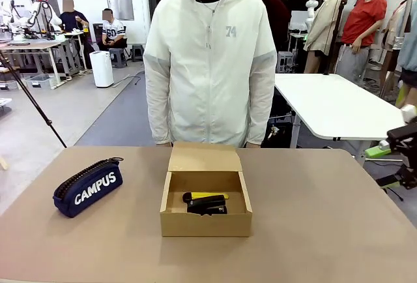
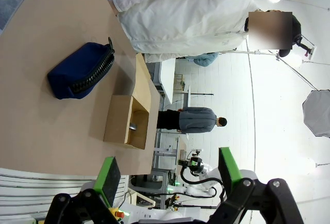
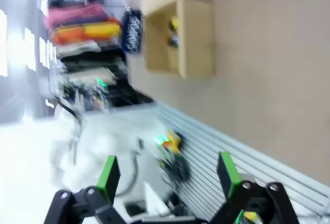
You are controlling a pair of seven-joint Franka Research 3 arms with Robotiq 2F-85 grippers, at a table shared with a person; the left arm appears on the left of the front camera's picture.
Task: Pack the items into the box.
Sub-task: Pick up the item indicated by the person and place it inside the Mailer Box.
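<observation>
Pencil case out on the table, other two bits in the box

The box sits mid-table with its flap up. The utility knife and the black stapler-like thing are lying inside, right up against each other. The navy CAMPUS pencil case is on the table left of the box, not touching it. The left gripper and right gripper both have their fingers spread wide, nothing between them.

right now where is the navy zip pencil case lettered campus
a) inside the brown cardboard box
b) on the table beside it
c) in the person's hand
b, the navy pencil case lies on the tan table left of the open brown cardboard box, apart from it
</observation>
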